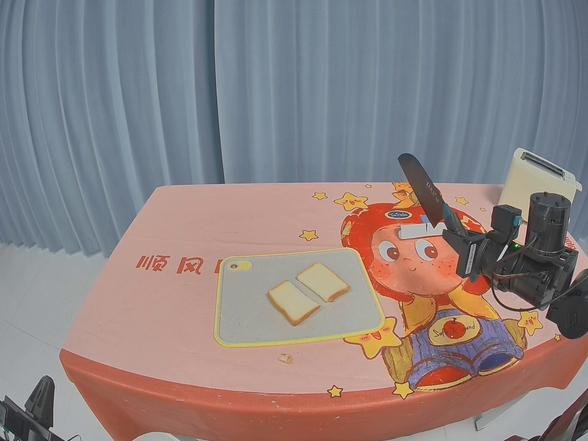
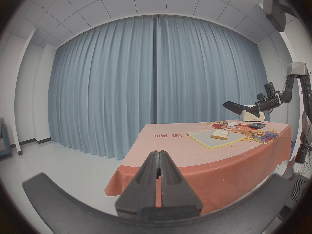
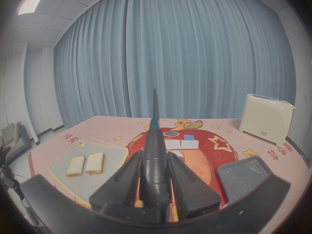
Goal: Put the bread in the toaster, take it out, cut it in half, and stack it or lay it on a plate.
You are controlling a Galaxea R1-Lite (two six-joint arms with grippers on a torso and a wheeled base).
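Since the bread lies in two halves on the cutting board, we judge the cut done and the plating step next. We read the head view's table as a clock face, twelve at the curtain.

1. Table [image 1: 202, 228]: covered in a matt pink printed cloth, likely to grip rather than slide.
2. Toaster [image 1: 539, 179]: cream, boxy and smooth-sided, at two o'clock.
3. Cutting board [image 1: 245, 313]: flat grey sheet with a yellow rim and rounded corners, at six to seven o'clock.
4. Tray [image 3: 247, 176]: dark grey and shallow with a raised rim, near the toaster. We take it for the plate.
5. Knife [image 1: 422, 191]: rigid dark blade pointing up toward eleven o'clock. The right gripper [image 3: 155, 166] pinches its round handle, aloft at three o'clock.
6. Left gripper [image 2: 158, 173]: fingers pressed together on nothing, low and off the table beyond seven o'clock.
7. Bread halves [image 1: 293, 302] and [image 1: 323, 282]: pale crumb with a tan crust, rectangular. They lie just beside each other mid-board, the second at one o'clock from the first. We expect them to be light, soft and crumbly. Take hold across the crusted long edges with light pressure, because a hard pinch would crush them.
8. White blocks [image 1: 421, 231]: small and square-edged, below the blade.
9. Crumb [image 1: 285, 358]: on the cloth at six o'clock from the board.
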